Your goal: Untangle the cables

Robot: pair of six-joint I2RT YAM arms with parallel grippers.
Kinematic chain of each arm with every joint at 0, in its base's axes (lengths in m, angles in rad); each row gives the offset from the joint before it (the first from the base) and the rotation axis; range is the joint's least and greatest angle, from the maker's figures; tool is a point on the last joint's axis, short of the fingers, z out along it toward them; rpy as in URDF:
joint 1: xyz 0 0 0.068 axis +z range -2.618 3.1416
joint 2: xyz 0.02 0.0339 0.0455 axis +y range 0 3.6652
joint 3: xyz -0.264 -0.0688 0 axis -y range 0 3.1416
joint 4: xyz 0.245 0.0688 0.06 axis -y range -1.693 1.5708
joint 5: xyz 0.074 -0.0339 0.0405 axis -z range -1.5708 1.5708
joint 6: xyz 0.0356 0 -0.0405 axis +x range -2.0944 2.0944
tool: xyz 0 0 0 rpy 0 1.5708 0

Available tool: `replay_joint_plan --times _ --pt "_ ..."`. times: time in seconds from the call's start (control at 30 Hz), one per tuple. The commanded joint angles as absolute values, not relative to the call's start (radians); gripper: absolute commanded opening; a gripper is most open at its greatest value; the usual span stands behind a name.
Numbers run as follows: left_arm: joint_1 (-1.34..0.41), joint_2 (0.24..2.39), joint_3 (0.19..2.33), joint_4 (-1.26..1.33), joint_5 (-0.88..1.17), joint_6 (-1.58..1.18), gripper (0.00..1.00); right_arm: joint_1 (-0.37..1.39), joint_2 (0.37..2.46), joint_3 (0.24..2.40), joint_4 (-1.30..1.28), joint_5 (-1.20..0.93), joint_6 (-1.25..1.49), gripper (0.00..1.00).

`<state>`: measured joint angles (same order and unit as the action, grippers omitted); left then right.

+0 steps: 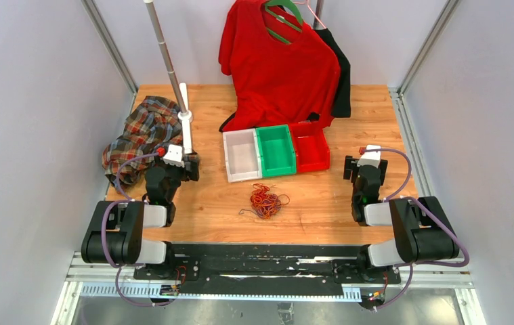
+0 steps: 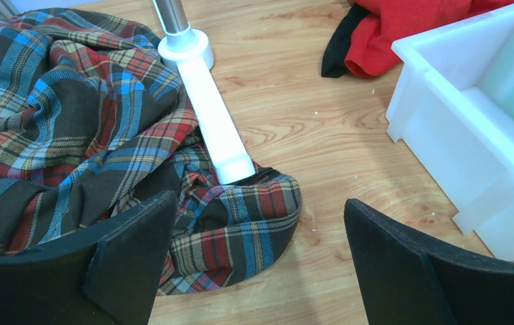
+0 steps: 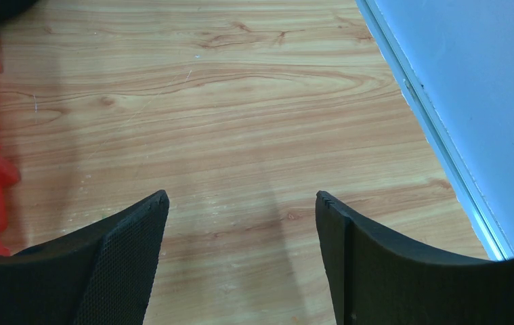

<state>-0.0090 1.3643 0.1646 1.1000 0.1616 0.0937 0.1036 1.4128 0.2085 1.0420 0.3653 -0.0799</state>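
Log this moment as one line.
left gripper open, empty | right gripper open, empty | cable tangle untouched | stage: pre-grasp

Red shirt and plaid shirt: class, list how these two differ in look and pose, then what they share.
The red shirt is plain; the plaid shirt is checked in brown, red and blue. The red shirt hangs from a green hanger; the plaid shirt lies crumpled on the table. The red shirt is at the back; the plaid shirt is at the left, by the pole. Both are clothing, clear of the cables.
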Motion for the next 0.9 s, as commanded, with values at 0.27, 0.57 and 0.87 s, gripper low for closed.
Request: replay_joint_plan --times 0.27,0.57,0.87 --pt "-0.010 1.360 0.167 1.122 0.157 0.091 0.98 0.090 1.413 0.207 1.080 0.361 -0.085 0.79" --pt "-0.009 1.089 0.491 0.280 0.213 0.157 0.98 0.117 0.998 0.434 0.353 0.405 0.101 0.79" --pt "-0.009 1.064 0.802 -0.371 0.557 0.291 0.98 -0.015 0.739 0.422 0.284 0.116 0.626 0.80"
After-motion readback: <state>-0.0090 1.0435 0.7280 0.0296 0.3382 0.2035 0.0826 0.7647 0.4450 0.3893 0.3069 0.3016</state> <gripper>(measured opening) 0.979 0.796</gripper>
